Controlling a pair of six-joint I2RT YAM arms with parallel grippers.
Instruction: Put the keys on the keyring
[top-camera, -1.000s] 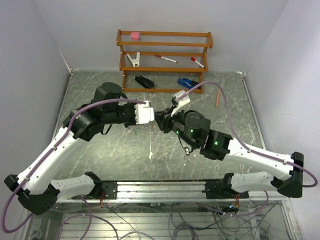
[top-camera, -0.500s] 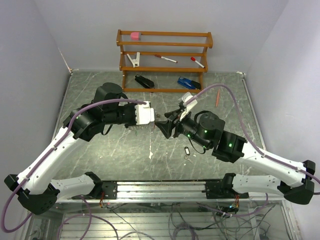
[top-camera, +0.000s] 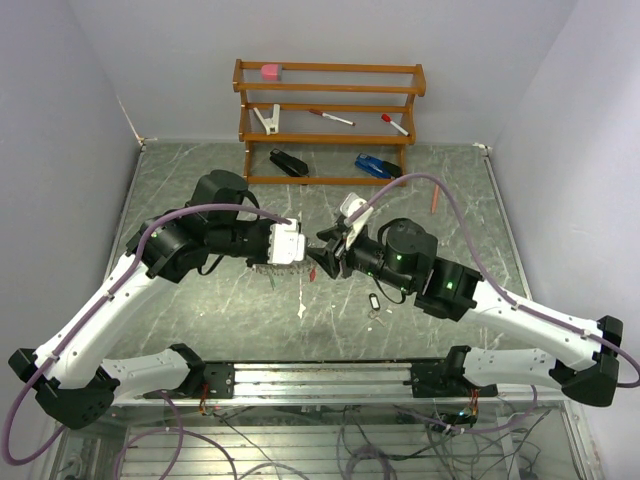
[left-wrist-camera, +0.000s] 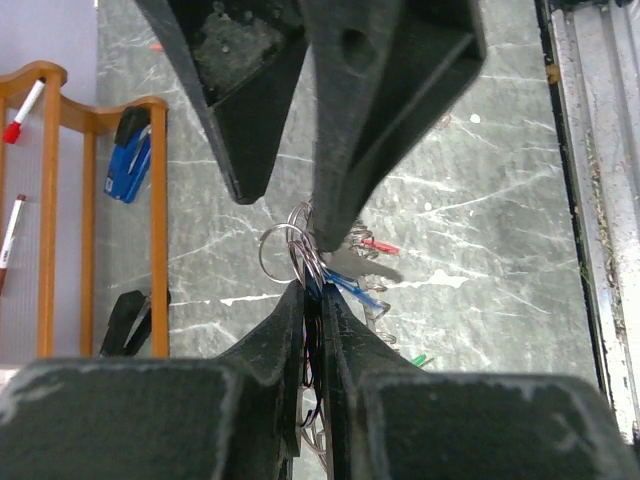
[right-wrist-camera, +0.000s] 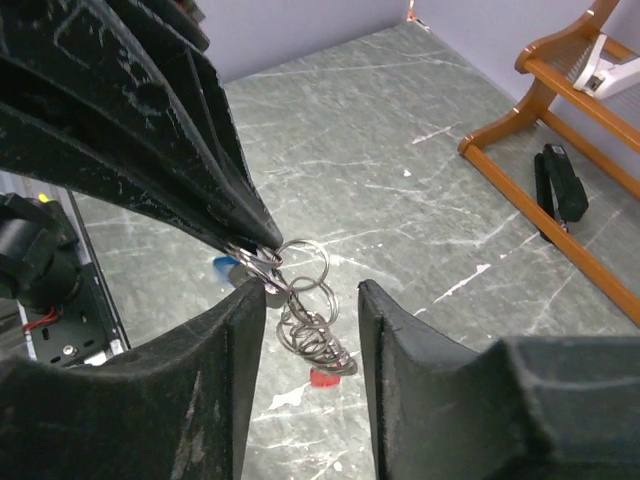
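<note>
- A loose key (top-camera: 374, 300) with a dark tag lies on the table (top-camera: 450, 200), near the right arm.
- Mid table, the left gripper (left-wrist-camera: 312, 298) is clenched on the keyring (top-camera: 268, 267), holding it off the table.
- The keys (left-wrist-camera: 350, 265), with blue and red tags, dangle at its fingertips.
- The right gripper (right-wrist-camera: 310, 290) is released, its fingers apart on either side of the hanging rings.
- Far: a wooden rack (top-camera: 330, 68).

The keyring (right-wrist-camera: 305, 262) is thin, bright polished wire. The keys (left-wrist-camera: 347, 266) are duller silvery metal with smooth plastic tags (left-wrist-camera: 352, 289). The right gripper's fingers (right-wrist-camera: 200, 400) are matt black, grainy and scuffed. The table (right-wrist-camera: 400, 150) has a smooth, marbled green finish, and the rack (right-wrist-camera: 560, 60) is varnished wood.
</note>
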